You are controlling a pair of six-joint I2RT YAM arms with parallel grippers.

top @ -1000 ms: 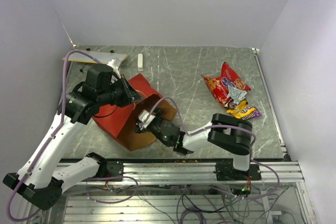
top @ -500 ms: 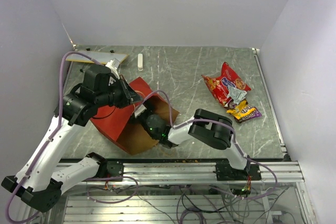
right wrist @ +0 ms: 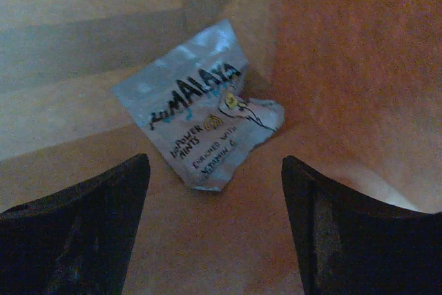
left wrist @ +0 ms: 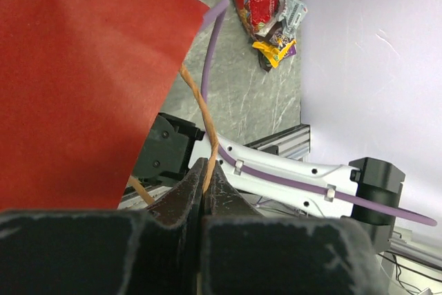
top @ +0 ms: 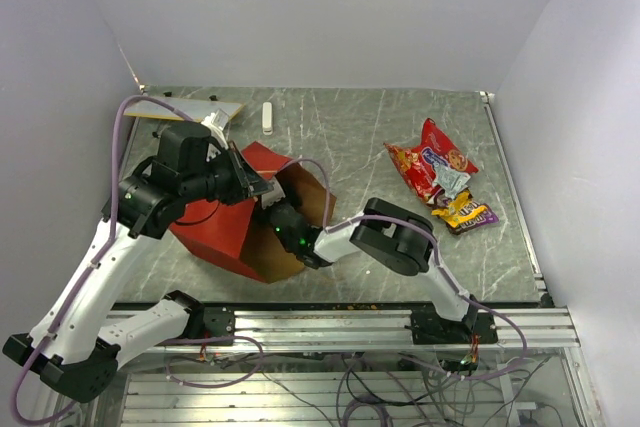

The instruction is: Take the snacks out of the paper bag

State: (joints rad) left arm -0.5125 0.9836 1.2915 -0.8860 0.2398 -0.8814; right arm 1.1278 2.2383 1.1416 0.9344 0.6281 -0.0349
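The right tool (right wrist: 214, 167) has just pushed deep into the paper bag (top: 215, 237), jaws spread and empty, a silver mints packet (right wrist: 200, 126) lying on the brown inside just ahead. The left tool (left wrist: 206, 188) stays clenched on the string handle (left wrist: 202, 112); a grab looks next.

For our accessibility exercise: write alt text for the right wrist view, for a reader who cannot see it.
A pale crumpled mint packet lies inside the brown paper bag, ahead of the right gripper, whose two dark fingers stand open either side.
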